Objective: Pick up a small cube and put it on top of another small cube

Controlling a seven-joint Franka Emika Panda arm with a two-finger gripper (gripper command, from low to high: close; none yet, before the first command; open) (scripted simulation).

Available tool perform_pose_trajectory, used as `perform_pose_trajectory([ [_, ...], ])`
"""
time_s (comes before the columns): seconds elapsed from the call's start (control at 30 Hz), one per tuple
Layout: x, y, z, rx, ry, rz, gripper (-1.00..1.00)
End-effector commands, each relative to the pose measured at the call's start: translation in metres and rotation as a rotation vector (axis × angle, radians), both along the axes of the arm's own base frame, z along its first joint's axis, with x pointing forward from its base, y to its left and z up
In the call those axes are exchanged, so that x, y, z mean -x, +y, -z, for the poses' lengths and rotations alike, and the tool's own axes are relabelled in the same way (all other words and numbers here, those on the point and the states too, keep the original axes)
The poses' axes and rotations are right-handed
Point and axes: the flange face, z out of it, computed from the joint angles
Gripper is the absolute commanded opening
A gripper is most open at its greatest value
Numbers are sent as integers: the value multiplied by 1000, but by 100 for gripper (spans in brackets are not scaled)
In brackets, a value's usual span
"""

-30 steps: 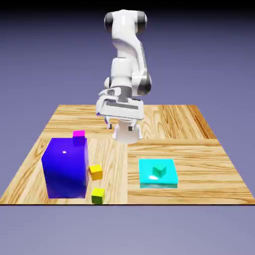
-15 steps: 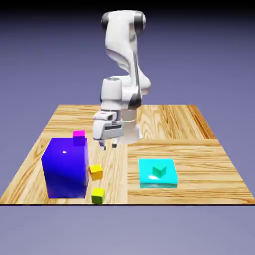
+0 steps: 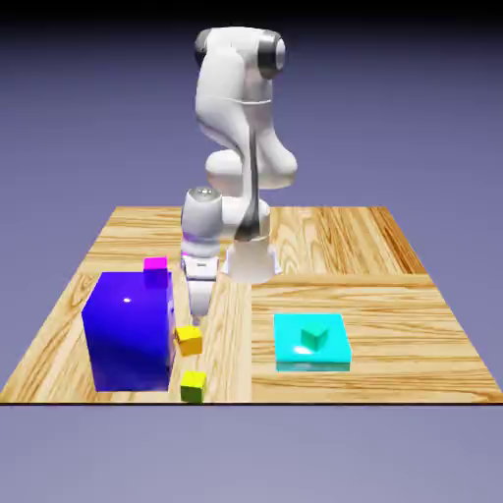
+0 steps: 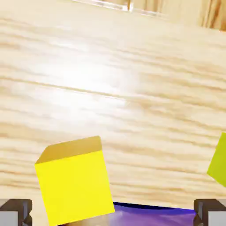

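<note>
A big blue cube [image 3: 129, 334] stands left of the fingers; a yellow-green cube [image 3: 194, 385] nearer the camera; a teal cube [image 3: 314, 337] on a cyan slab [image 3: 291, 351] to their right.

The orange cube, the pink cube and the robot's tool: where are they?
orange cube [image 3: 189, 340], exterior view, on its front face.
pink cube [image 3: 155, 264], exterior view, on its top face, behind the big blue cube [image 3: 128, 334].
tool [image 3: 198, 316], exterior view, at its fingertips just above the orange cube.

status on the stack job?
Tool open, empty, just above orange-yellow cube. Cube on table, ungrasped. Big blue cube close beside it. Magenta cube untouched.
</note>
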Motion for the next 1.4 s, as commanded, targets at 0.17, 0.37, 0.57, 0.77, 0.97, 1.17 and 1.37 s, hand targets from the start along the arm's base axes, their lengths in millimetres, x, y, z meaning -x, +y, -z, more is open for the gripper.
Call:
perform_pose_trajectory([
  [0.17,1,-7,33,13,32,-60,0],
  [0.37,2,-10,77,8,32,-59,-100],
  [0.57,1,-7,30,13,32,-60,-100],
  [0.77,-23,6,-9,26,34,-90,-100],
  [0.97,-73,15,-91,20,2,-46,-100],
  [1.17,-73,-18,-189,-4,-22,-71,-100],
  [1.37,-29,-70,-266,-10,2,-209,-100],
])
